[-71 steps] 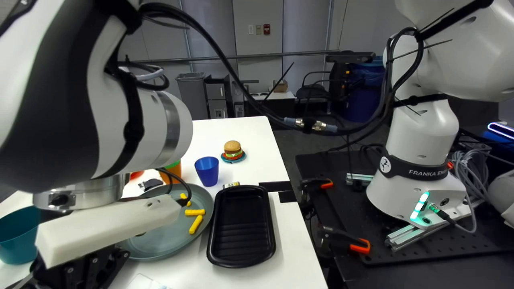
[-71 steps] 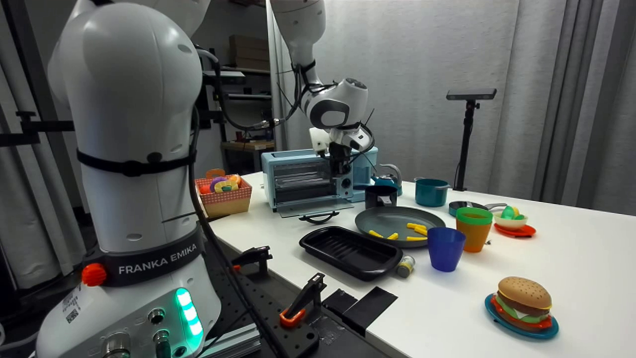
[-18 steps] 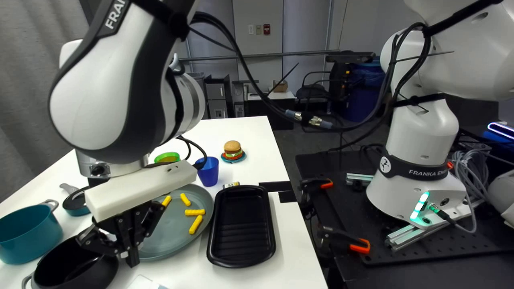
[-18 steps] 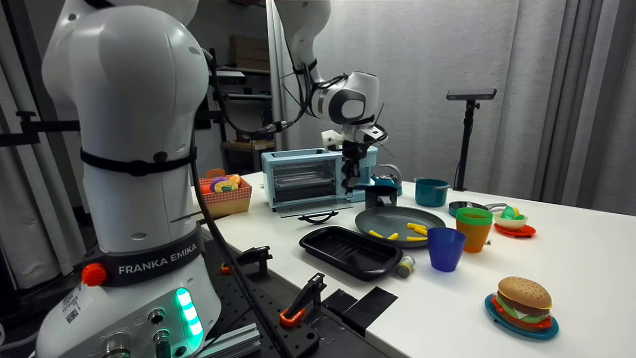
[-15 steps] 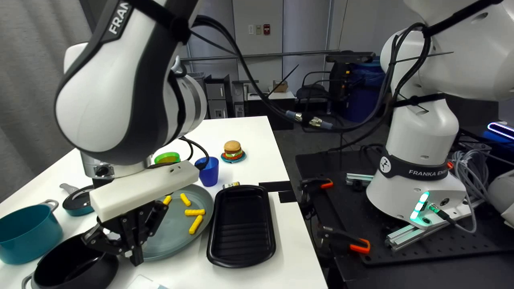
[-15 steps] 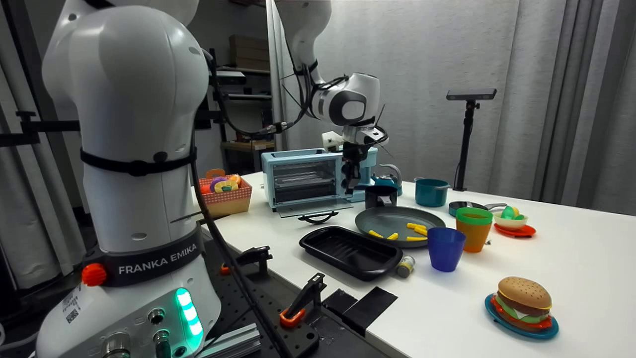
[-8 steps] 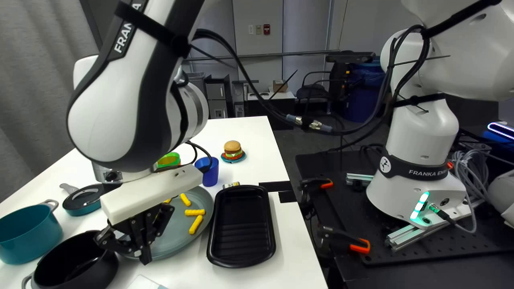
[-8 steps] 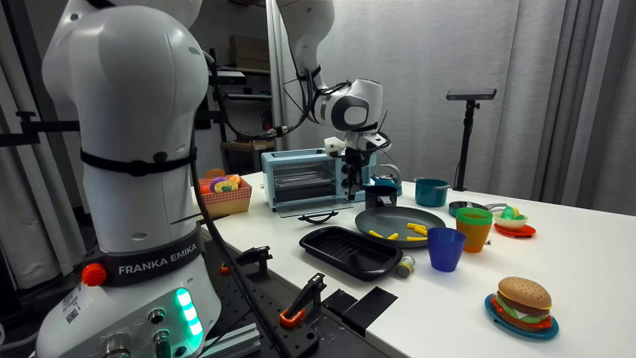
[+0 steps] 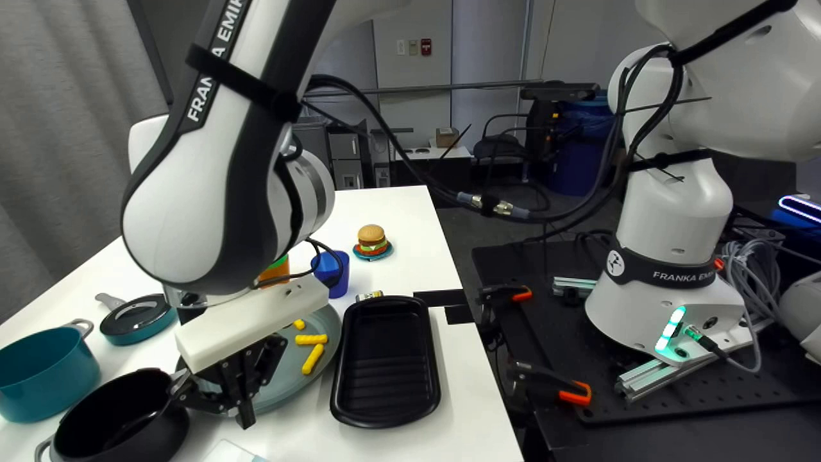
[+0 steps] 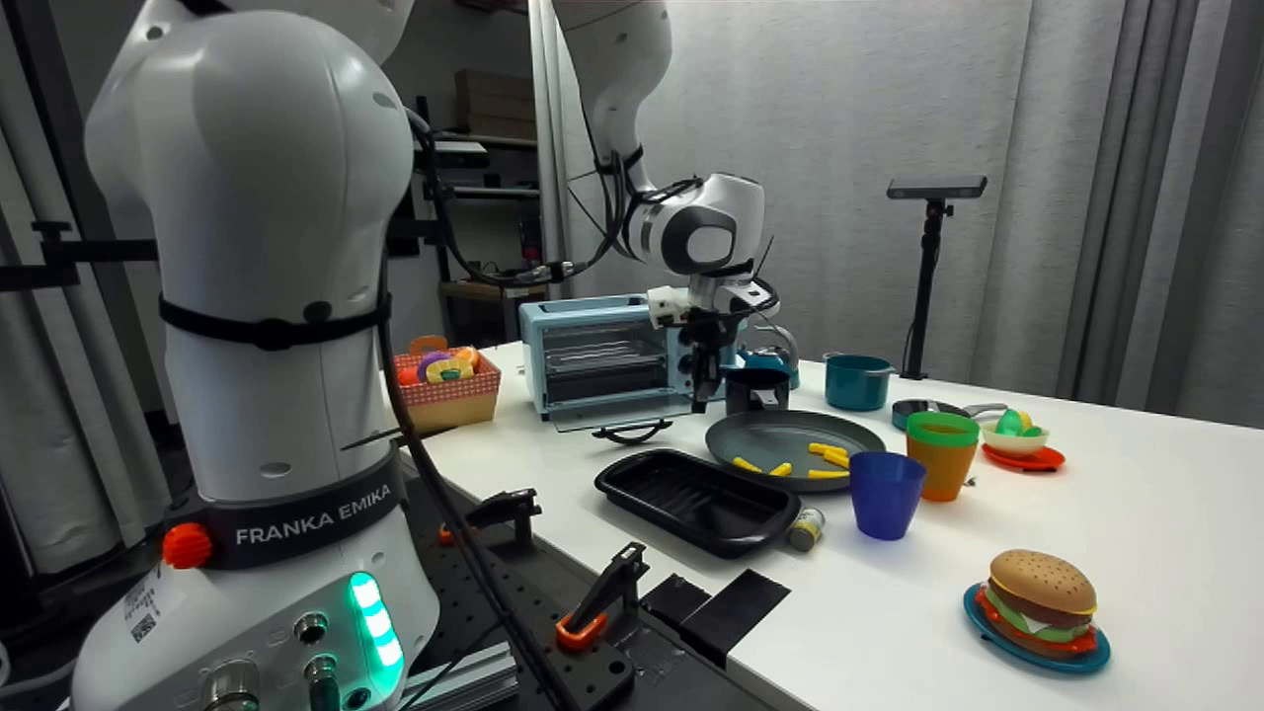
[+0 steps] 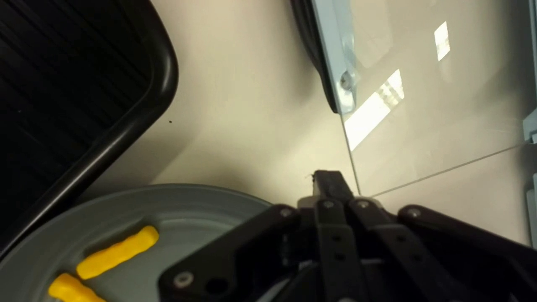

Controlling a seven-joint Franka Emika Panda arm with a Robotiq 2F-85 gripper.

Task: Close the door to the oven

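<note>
The end effector (image 11: pixel 334 184) points down, its two fingers pressed together into one narrow tip. In the wrist view the tip shows right by a corner of the glass door (image 11: pixel 440 100) of the oven (image 10: pixel 592 314). I cannot tell if it touches the glass. The oven is open: its door is folded down low over the white tabletop (image 10: pixel 1165 513), with a black handle (image 11: pixel 311 37) along the front edge. Inside the oven is a wire rack (image 10: pixel 604 351).

Near the end effector are a black pot (image 10: pixel 741 395) and a big gray plate (image 11: pixel 193 209) with yellow sticks (image 11: pixel 119 252) on it. Right beside the plate is a long black tray (image 9: pixel 385 359). A little jar (image 10: pixel 807 529) lies just beside one end of the tray, and a blue cup (image 10: pixel 887 497) stands near the jar. An orange cup (image 10: pixel 943 469) with a green top is close to the blue cup.

In an exterior view a blue kettle (image 10: pixel 775 361) peeks out from behind the black pot, and a teal pot (image 10: pixel 857 385) stands past it. A basket (image 10: pixel 454 411) of toy food sits near the oven. Well away from the oven, a toy burger (image 10: pixel 1042 592) sits on a small blue plate (image 10: pixel 1094 662).
</note>
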